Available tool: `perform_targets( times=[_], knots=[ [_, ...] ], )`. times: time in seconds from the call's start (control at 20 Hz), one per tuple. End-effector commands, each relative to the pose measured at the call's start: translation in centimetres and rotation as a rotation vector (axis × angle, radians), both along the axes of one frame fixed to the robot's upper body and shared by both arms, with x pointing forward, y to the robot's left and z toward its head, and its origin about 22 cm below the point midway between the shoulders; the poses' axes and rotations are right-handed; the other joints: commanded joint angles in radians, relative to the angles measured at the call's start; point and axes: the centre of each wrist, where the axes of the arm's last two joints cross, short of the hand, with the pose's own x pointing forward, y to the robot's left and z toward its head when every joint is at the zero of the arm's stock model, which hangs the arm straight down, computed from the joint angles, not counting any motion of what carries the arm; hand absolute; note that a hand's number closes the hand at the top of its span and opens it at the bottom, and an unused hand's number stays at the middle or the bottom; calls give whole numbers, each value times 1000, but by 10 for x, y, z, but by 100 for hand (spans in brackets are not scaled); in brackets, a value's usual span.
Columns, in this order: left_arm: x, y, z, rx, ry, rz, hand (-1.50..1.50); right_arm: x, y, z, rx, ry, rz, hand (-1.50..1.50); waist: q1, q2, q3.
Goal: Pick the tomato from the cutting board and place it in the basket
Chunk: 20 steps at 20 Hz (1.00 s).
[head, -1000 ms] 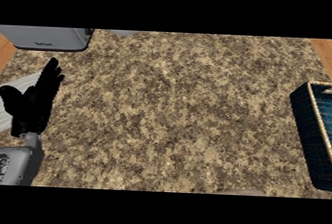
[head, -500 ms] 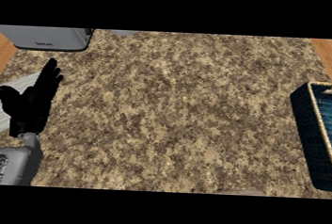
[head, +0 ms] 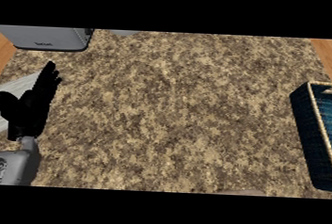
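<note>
My left hand (head: 28, 109) stands open at the view's left edge, fingers pointing up, resting and holding nothing. It partly covers a pale grey flat board (head: 8, 92) at the counter's left rim. The dark blue basket (head: 308, 134) with a tan rim sits at the right edge, cut off by the frame. A small reddish-brown patch (head: 330, 91) shows inside its far end; I cannot tell whether it is the tomato. No tomato shows on the board. My right hand is out of view except for a black fingertip at the right edge, over the basket.
A grey appliance (head: 45, 37) stands at the back left corner. The speckled stone counter (head: 176, 114) fills the middle. Wooden floor (head: 331, 55) shows beyond the counter's far right and far left corners.
My left hand has drifted very slightly to the left and stays open. The basket has not moved.
</note>
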Motion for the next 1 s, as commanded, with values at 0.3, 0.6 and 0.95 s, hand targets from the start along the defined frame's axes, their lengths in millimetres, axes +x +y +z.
perform_targets(
  times=[0.3,0.6,0.95],
  knots=[
    [6,0,13,-10,1,-4,0,7,-1,-30,-42,117,-147,150,5,1,0],
    [-9,-9,4,16,16,7,0,-1,-15,-13,170,41,-141,-150,-1,-2,0],
    [-2,2,3,-3,12,17,0,9,-10,13,531,-61,-137,-150,-10,-6,0]
  ],
)
